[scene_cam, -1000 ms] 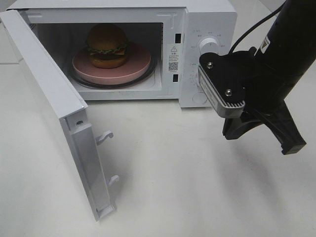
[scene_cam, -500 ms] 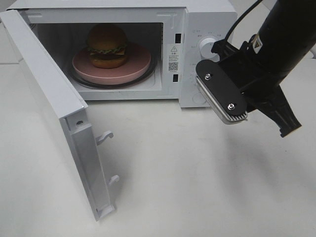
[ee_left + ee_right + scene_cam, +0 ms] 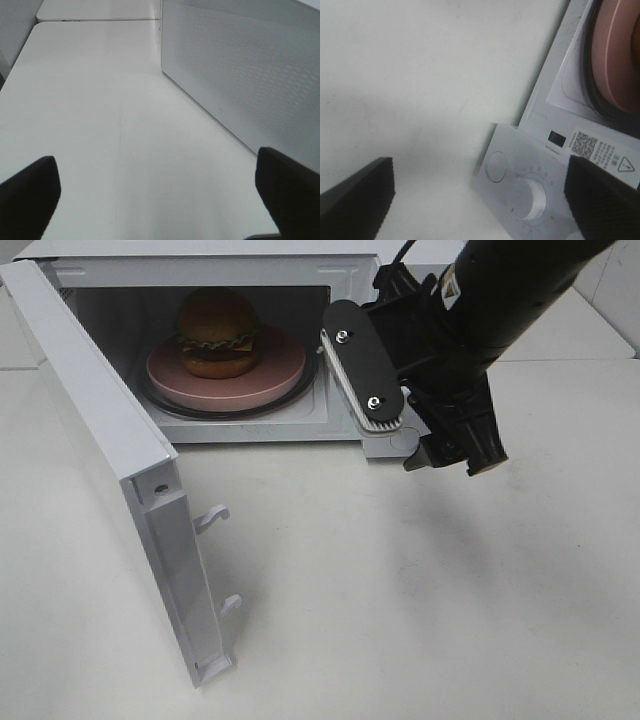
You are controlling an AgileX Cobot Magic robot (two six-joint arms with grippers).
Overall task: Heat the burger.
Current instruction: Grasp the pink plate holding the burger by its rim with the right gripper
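The burger (image 3: 217,332) sits on a pink plate (image 3: 285,380) inside the microwave (image 3: 250,430), whose door (image 3: 100,430) stands open. Your right pincer (image 3: 477,195) is spread wide and empty, near the dial (image 3: 532,200). Your left pincer (image 3: 157,192) is also wide and empty, over the surface (image 3: 100,100). The burger looks light, soft and squashable. Grip it gently across the bun's sides, or move it by the plate.
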